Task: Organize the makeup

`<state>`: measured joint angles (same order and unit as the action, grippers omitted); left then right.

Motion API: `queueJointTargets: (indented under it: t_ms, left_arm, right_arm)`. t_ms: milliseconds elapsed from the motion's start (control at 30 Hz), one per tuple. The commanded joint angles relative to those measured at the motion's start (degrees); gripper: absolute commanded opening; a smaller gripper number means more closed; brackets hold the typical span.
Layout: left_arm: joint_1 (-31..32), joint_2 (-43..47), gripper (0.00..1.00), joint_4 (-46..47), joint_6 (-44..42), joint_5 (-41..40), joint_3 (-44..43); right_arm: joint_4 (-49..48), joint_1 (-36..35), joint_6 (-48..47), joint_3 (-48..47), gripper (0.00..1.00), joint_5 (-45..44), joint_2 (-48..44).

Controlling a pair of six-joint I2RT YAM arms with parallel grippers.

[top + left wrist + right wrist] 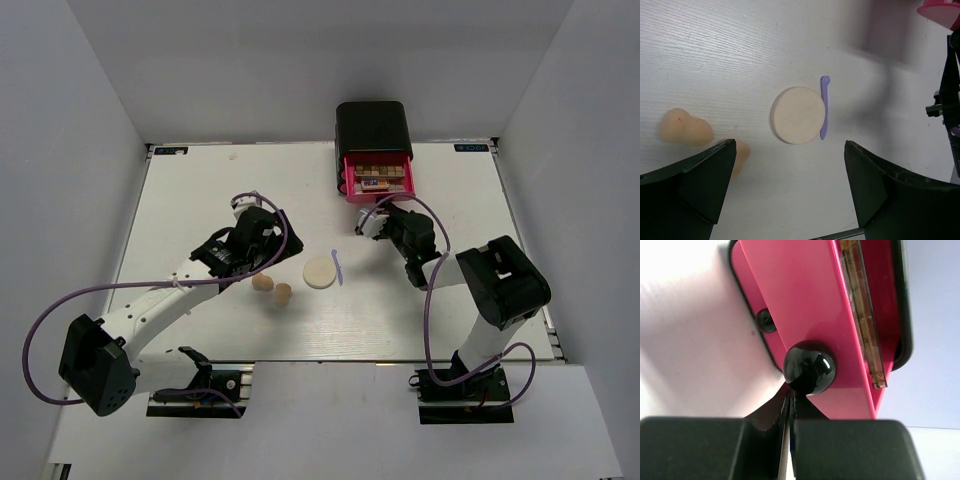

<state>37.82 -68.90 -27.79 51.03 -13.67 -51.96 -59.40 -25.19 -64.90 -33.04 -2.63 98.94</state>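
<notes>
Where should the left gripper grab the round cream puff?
Probably from straight above, gripping the puff at its near and far rim: it lies flat, and the purple stick lies along its right edge, so closing left to right would likely catch it.

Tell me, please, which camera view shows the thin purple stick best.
The left wrist view: the purple stick lies whole and close alongside the round puff. The top external view shows only a tiny sliver beside the puff; the right wrist view shows none of it, just the pink drawer.
</notes>
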Motion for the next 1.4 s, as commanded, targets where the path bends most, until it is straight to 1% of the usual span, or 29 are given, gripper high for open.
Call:
queueJointTargets:
  t_ms: [0, 300, 600, 733, 767, 800, 833, 867, 1033, 1067, 1167, 1367]
  left_arm:
    - [-0.29, 1.05, 0.98, 0.81, -0.05, 0.14, -0.59]
    - [-0.29, 1.14, 0.98, 0.81, -0.05, 0.31, -0.51]
    - [-0.29, 1.23, 0.98, 0.28, -0.14, -0.04, -0.86]
    - [-0.29, 1.49, 0.98, 0.19, -0.05, -0.21, -0.86]
    - [-0.29, 1.49, 0.98, 0.11, -0.05, -0.13, -0.86]
    - [-0.29, 1.58, 0.98, 0.11, -0.05, -0.13, -0.77]
    - [-0.29, 1.67, 0.98, 0.02, -0.05, -0.21, -0.77]
    - [-0.29, 1.67, 0.98, -0.07, -0.05, -0.30, -0.77]
    - [-0.29, 1.67, 0.98, 0.37, 0.04, -0.30, -0.51]
    - [-0.29, 1.49, 0.98, 0.46, -0.05, -0.13, -0.59]
    - [-0.29, 1.14, 0.98, 0.63, -0.05, 0.05, -0.68]
    - [-0.29, 0.79, 0.98, 0.81, -0.22, 0.31, -0.86]
  right_arm:
    - [-4.24, -0.03, 0.30, -4.75, 0.00, -0.79, -1.64]
    - [1.64, 0.14, 2.23, -10.73, 0.00, -1.15, -0.32]
    - [10.17, 0.49, 5.22, -22.06, 0.00, -0.97, 5.21]
    - [18.76, 1.54, 8.38, -27.95, 0.00, 0.52, 7.67]
    - [19.57, 1.63, 8.65, -29.35, 0.00, 0.87, 7.76]
    - [19.58, 1.64, 8.92, -29.63, 0.00, 1.57, 7.76]
    - [21.93, 1.72, 9.00, -29.98, 0.00, 2.01, 7.85]
    - [22.91, 1.81, 9.09, -30.50, 0.00, 3.93, 7.76]
    - [28.62, 2.34, 10.58, -31.73, 0.00, 6.76, 7.15]
    - [30.46, 2.69, 11.11, -32.17, 0.00, 7.11, 7.15]
    - [31.62, 3.21, 11.73, -33.14, 0.00, 7.20, 7.50]
    - [37.42, 4.18, 11.99, -38.59, 0.00, 9.13, 9.35]
